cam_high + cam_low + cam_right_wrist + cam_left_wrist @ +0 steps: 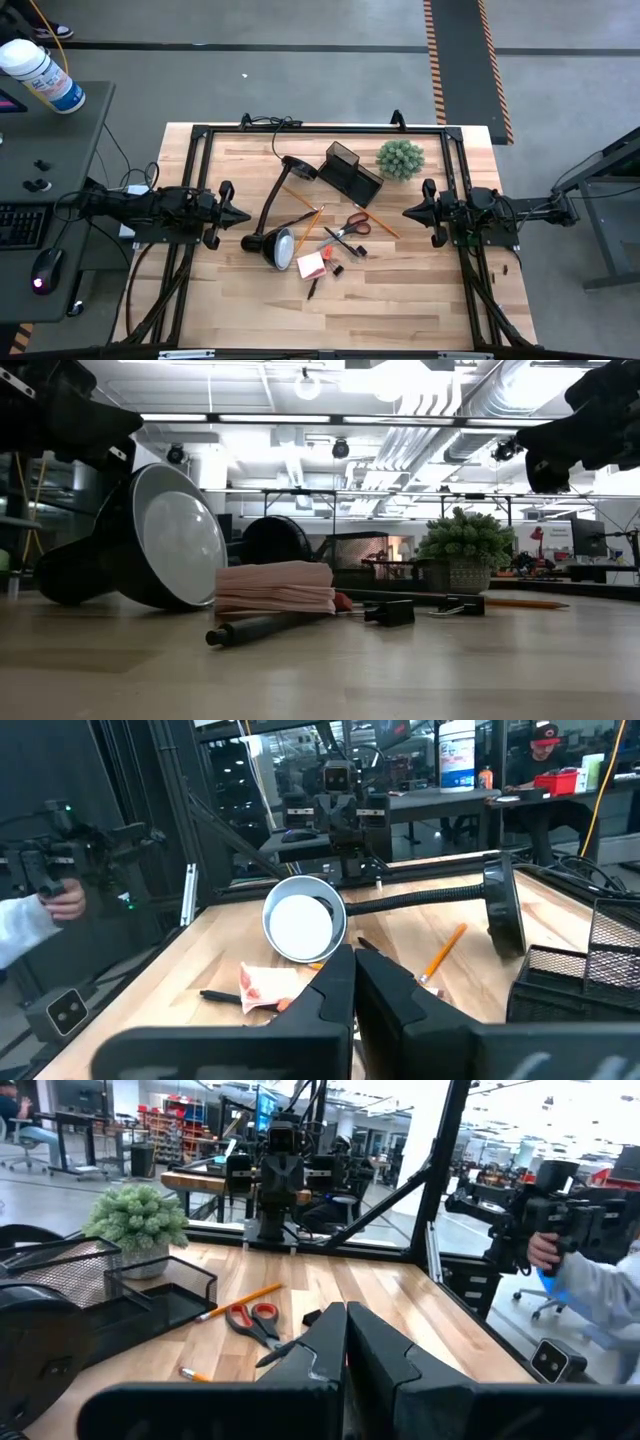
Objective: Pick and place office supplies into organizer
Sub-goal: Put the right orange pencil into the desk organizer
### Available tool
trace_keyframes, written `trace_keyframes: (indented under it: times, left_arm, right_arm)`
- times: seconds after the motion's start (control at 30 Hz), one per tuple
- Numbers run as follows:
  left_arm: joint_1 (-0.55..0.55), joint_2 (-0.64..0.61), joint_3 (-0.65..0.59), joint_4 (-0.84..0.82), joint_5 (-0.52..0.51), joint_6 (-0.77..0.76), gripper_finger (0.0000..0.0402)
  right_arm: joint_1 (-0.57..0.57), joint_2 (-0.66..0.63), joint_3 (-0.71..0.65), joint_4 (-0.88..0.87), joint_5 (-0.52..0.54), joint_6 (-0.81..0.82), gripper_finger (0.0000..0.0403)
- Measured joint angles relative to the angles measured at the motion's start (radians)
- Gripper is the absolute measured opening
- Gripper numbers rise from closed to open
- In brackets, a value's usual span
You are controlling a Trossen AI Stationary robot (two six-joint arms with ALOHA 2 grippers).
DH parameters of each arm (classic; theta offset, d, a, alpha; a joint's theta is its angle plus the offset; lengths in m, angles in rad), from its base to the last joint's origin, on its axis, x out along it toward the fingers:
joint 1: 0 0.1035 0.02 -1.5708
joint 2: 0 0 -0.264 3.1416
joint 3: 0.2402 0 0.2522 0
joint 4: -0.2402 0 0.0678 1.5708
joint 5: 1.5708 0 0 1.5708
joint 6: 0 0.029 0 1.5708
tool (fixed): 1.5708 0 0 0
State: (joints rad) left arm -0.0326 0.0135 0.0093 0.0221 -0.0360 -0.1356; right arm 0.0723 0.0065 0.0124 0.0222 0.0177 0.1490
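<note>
The office supplies lie on the wooden table between my arms. They are red-handled scissors (350, 228), two pencils (305, 220) (378, 222), a pink sticky-note pad (311, 264), a black pen (313, 288) and small black binder clips (338, 270). The dark mesh organizer (350, 170) stands on its base behind them. My left gripper (245, 215) hovers shut and empty at the left, beside the lamp. My right gripper (407, 212) hovers shut and empty at the right. The scissors (250, 1320) show in the left wrist view and the pad (265, 985) in the right wrist view.
A black desk lamp (280, 215) lies on the table, its head (281, 246) near the pad. A green spiky plant (400, 158) stands right of the organizer. A black frame (320, 128) borders the table. A person's hand with a camera rig (545, 1230) shows beyond the table.
</note>
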Motion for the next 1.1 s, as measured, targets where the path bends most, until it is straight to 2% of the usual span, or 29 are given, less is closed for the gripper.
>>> trace_keyframes:
  times: [0.3, 0.53, 0.67, 0.83, 0.93, 1.1]
  left_arm:
    - [0.0, 0.0, 0.0, 0.03, -0.002, -0.003, 0.0001]
    - [0.0, 0.0, 0.0, 0.032, -0.008, -0.002, 0.0001]
    - [0.0, 0.0, 0.0, 0.037, -0.028, -0.003, 0.0001]
    - [0.0, 0.0, 0.0, 0.036, -0.036, -0.003, 0.0001]
    - [0.0, 0.0, 0.0, 0.036, -0.036, -0.003, 0.0001]
    - [0.0, 0.0, 0.0, 0.036, -0.036, -0.004, 0.0001]
  right_arm:
    - [0.0, 0.001, -0.001, 0.01, 0.012, 0.004, 0.0004]
    - [0.0, 0.004, 0.0, -0.003, 0.03, 0.081, 0.0006]
    - [0.004, 0.056, 0.001, -0.005, 0.032, 0.102, 0.0025]
    - [0.025, 0.184, 0.01, -0.026, 0.058, 0.128, 0.0066]
    - [0.05, 0.276, 0.085, -0.162, 0.141, 0.139, 0.0084]
    - [0.119, 0.414, 0.32, -0.361, 0.293, 0.166, 0.0094]
